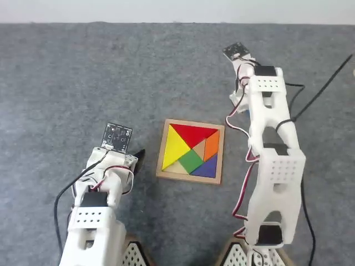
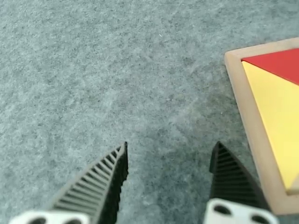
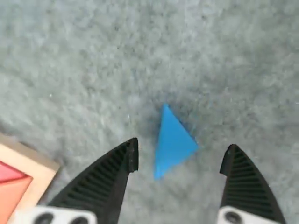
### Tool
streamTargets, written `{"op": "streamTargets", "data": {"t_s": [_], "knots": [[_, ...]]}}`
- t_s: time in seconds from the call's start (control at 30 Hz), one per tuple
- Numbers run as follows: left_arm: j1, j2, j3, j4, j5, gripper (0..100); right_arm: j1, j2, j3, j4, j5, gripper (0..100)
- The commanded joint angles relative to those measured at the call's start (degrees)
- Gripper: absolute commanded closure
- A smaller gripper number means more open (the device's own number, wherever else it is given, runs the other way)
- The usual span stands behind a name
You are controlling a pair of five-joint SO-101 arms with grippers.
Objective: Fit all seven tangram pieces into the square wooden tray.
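The left end effector (image 2: 171, 144) spread beside tray (image 2: 237, 91); right end effector (image 3: 183, 142) spread around blue triangle (image 3: 172, 140), seemingly untouched.

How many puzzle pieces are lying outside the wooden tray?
1. A blue triangle lies on the grey mat, between the tips of the open right pincer, a little way from the tray's corner. Another piece could be hidden under the arms.

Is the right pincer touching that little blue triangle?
Apart. In the right wrist view the right pincer is open around the blue triangle, with grey carpet showing on either side of it.
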Motion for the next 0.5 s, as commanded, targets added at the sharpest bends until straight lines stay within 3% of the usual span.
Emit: {"op": "streamTargets", "data": {"t_s": [0.0,0.47], "knots": [[-0.2,-1.1,-0.3,-1.1,-0.5,72,0.1,2.2,-7.0,2.0,-2.5,70.4],[-0.2,-1.1,-0.3,-1.1,-0.5,72,0.2,6.5,-7.5,1.5,-1.7,73.5]]}}
